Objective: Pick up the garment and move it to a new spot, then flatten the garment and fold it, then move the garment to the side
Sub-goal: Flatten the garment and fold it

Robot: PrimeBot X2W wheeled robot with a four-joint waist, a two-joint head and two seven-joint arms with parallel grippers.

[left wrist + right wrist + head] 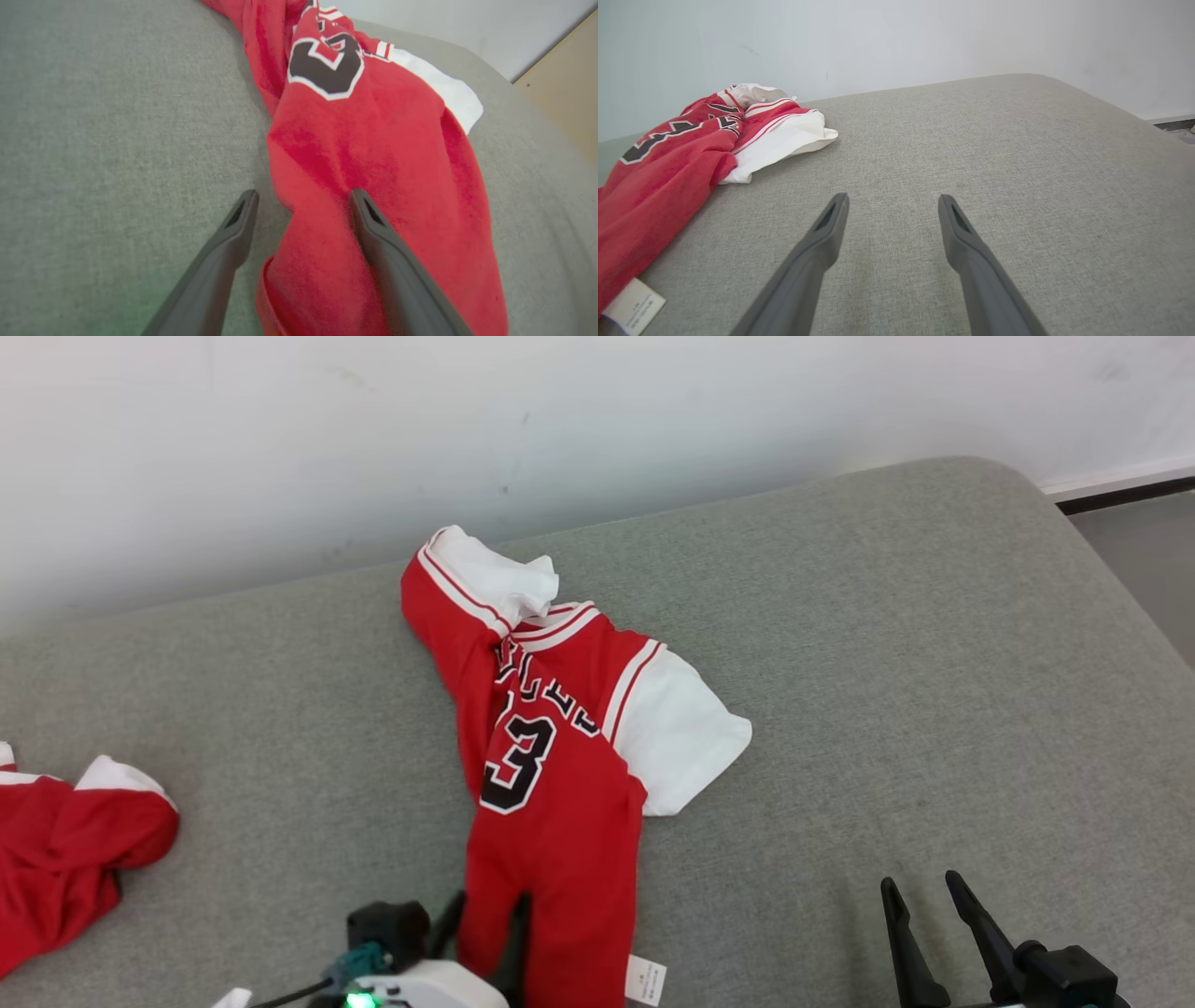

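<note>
Your left wrist view shows what the head view half hides: the left gripper (pixel 302 196) spread wide and gripping nothing, one finger over the red garment (pixel 373 154), the other over the grey cushion (pixel 93 140). The garment lies rumpled mid-cushion (hem cut off below). The right gripper (pixel 892 198) gapes empty over bare cushion.

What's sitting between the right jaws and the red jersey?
Only bare grey cushion. The right wrist view shows that stretch plainly, and the head view agrees: the open right jaws stand apart from the red jersey.
</note>
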